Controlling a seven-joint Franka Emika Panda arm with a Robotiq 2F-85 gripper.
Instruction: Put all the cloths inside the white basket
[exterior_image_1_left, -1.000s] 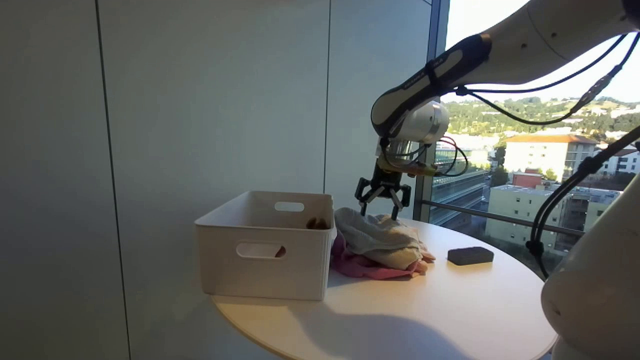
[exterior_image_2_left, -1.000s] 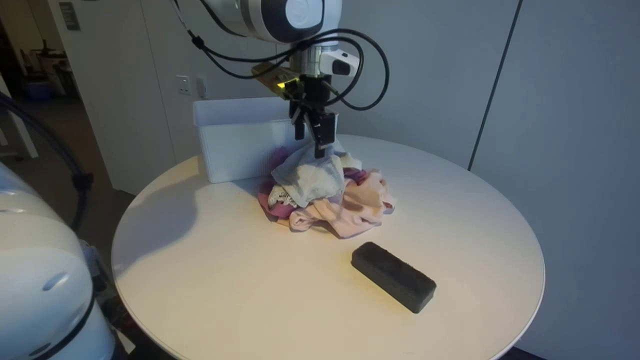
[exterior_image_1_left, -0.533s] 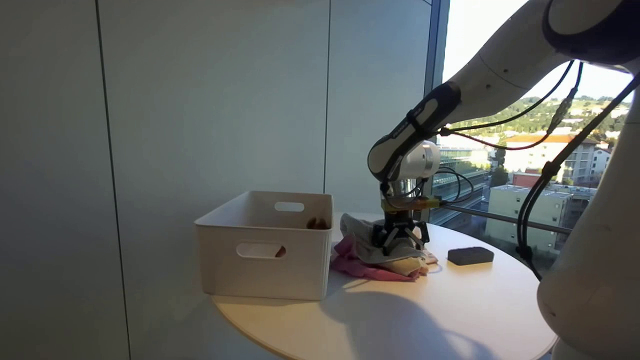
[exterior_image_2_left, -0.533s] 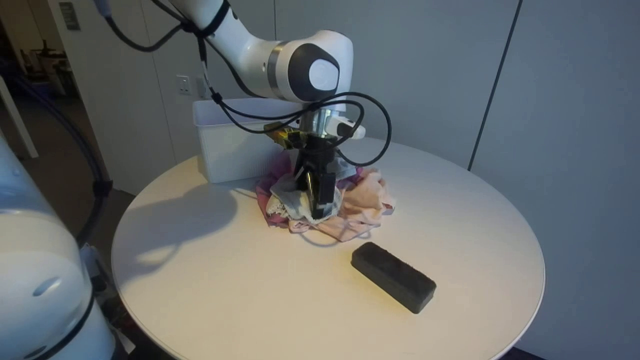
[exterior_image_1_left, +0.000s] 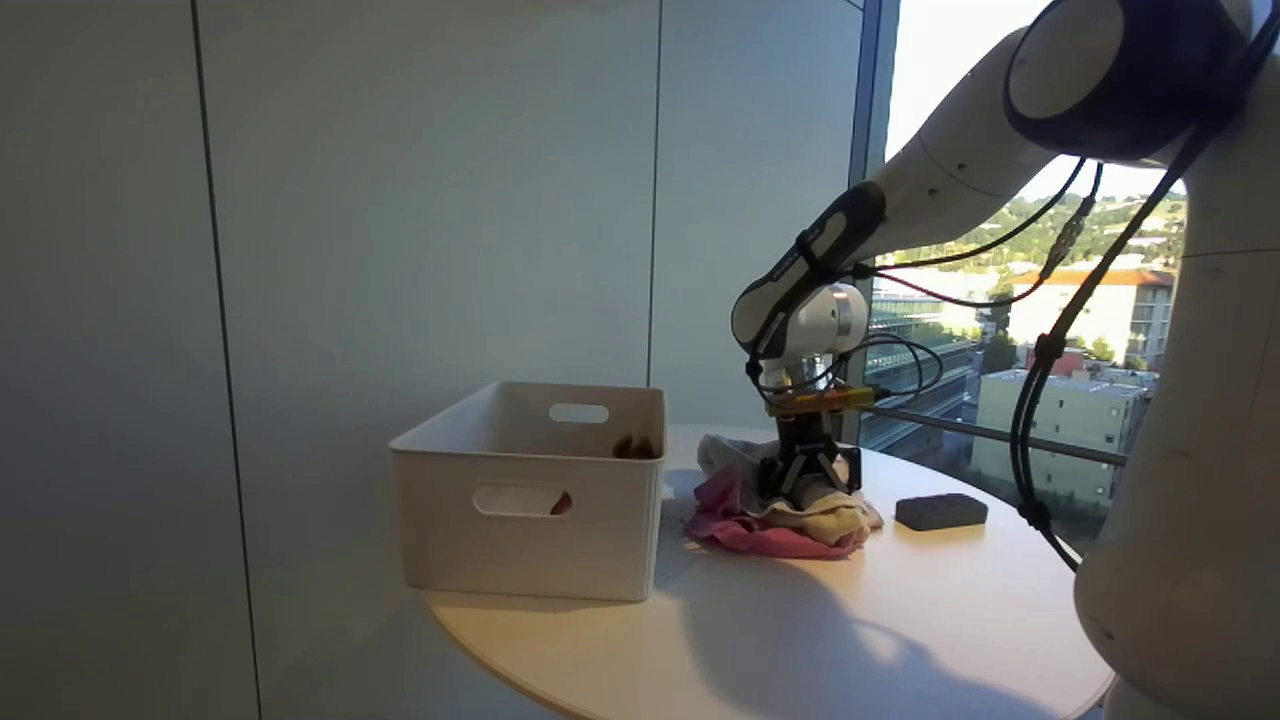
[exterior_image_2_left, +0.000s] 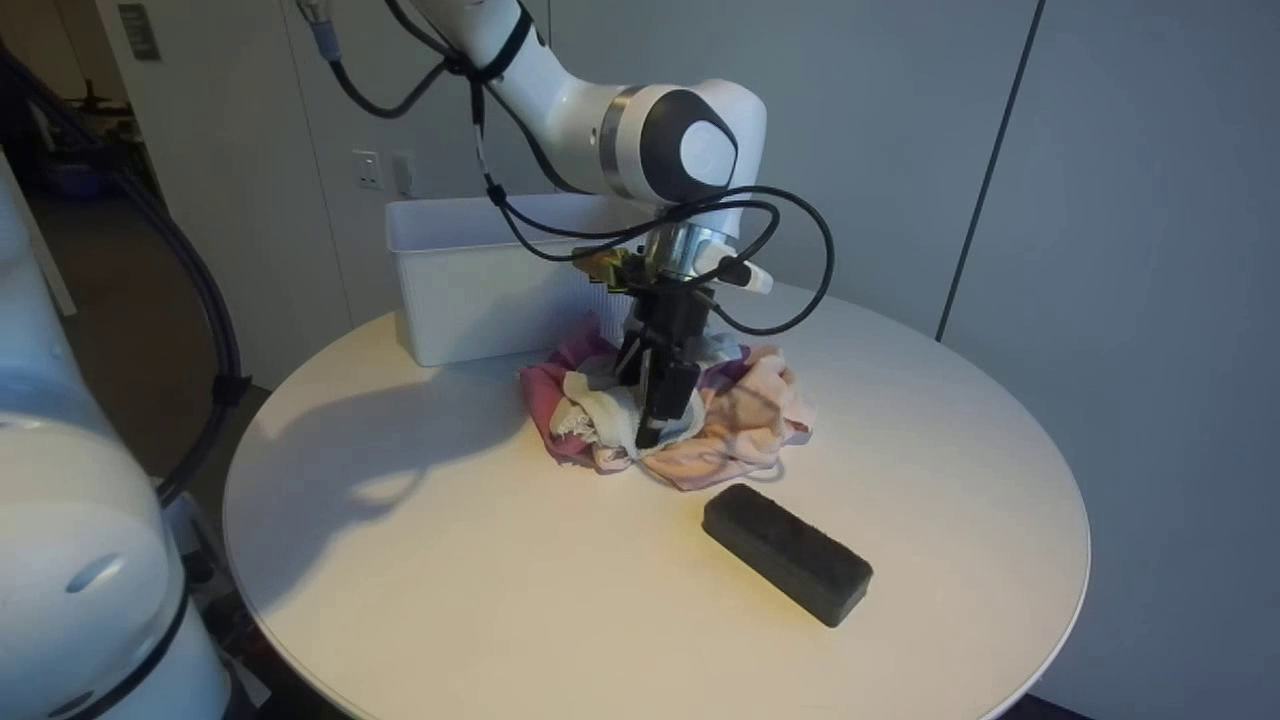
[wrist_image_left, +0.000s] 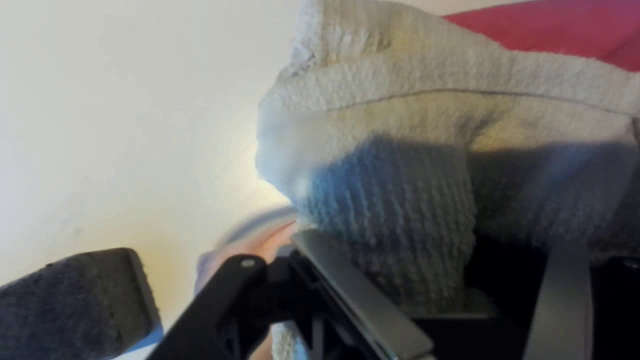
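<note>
A heap of cloths lies on the round table beside the white basket. On top is a grey-white cloth, with a magenta cloth beneath it and a peach cloth spread to one side. My gripper points down into the heap. In the wrist view a ribbed fold of the grey-white cloth bulges up between the fingers, touching one, with a dark gap towards the other. The fingertips are buried in fabric, so whether they pinch it is hidden. Something brown shows inside the basket.
A dark block, like a board eraser, lies on the table near the heap. The round table has its edge close under the basket. A window and a wall stand behind.
My gripper has come down from above the heap into the grey-white cloth. The heap has been pressed down and dragged slightly away from the basket. Basket and dark block have not moved.
</note>
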